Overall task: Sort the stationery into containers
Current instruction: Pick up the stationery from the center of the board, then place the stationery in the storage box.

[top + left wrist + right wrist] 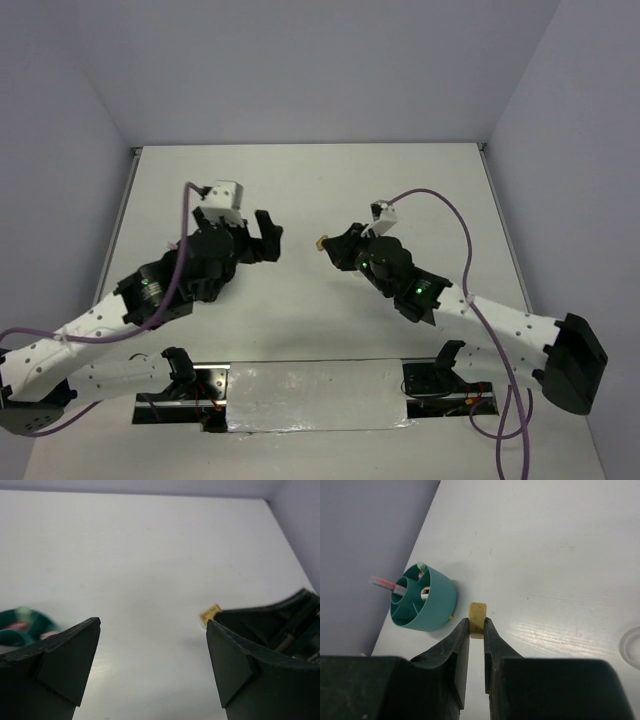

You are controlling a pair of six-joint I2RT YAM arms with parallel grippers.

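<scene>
My right tool pinches the tan nub by its near end only; my left tool gapes wide, empty. So shallow a hold could let the nub twist out. Just beyond stands the teal organizer, clear of the wall; rightward the surface offers room.

A white table sits boxed by plain lavender-grey walls on three sides, evenly lit.
</scene>
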